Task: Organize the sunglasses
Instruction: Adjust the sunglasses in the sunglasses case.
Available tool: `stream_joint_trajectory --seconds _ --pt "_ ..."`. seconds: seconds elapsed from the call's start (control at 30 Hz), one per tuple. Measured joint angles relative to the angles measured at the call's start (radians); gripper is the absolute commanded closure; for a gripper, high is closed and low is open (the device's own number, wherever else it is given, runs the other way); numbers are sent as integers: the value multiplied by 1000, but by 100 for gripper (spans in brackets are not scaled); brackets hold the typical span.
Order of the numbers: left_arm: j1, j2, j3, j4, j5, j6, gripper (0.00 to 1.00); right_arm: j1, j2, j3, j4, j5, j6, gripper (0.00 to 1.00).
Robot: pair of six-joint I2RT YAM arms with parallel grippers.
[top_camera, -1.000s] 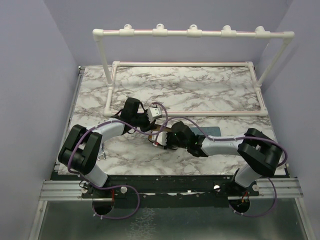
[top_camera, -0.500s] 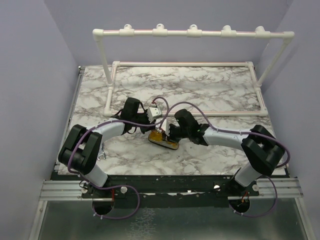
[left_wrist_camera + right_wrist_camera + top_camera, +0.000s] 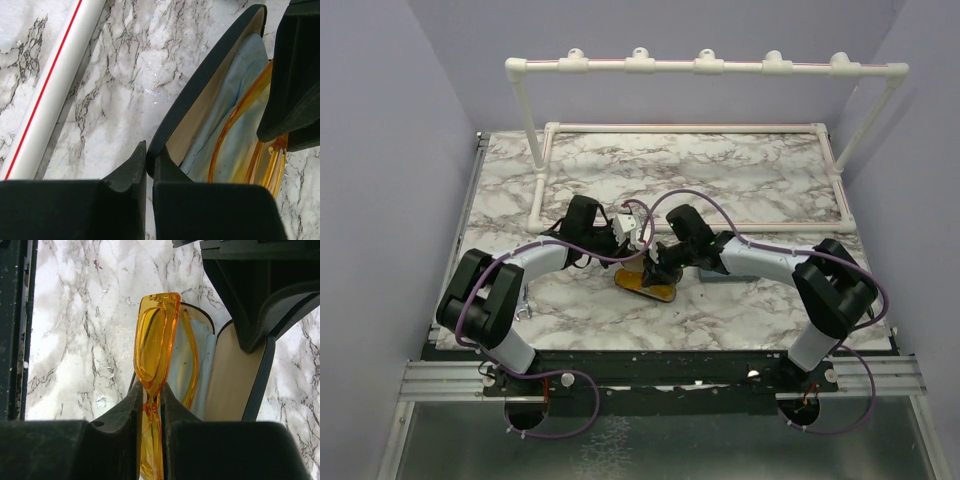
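Just over open case (image 3: 197,90), R gripper (image 3: 151,395) pinches yellow sunglasses (image 3: 155,340) at bridge, long axis along case; L gripper (image 3: 149,165) clamps its rim.

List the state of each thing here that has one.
left gripper, shut on the black case rim.
right gripper, shut on the yellow-orange sunglasses.
black case, open.
yellow-orange sunglasses, folded, on edge over the blue cloth in the case.

White-shelled arms (image 3: 535,262) with bulky black joints (image 3: 480,292) and looping purple cables (image 3: 692,195).
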Motion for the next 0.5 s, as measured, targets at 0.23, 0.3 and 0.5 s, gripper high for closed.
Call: stream_joint_trajectory --seconds 0.23,0.3,0.5 --pt "1 0 0 -1 0 -3 100 -11 4 11 -30 -47 -1 99" --pt "1 0 0 -1 0 -5 100 -13 4 18 -47 -58 7 99" --pt "1 0 -1 -3 -4 -8 100 -13 3 23 -68 -69 47 99"
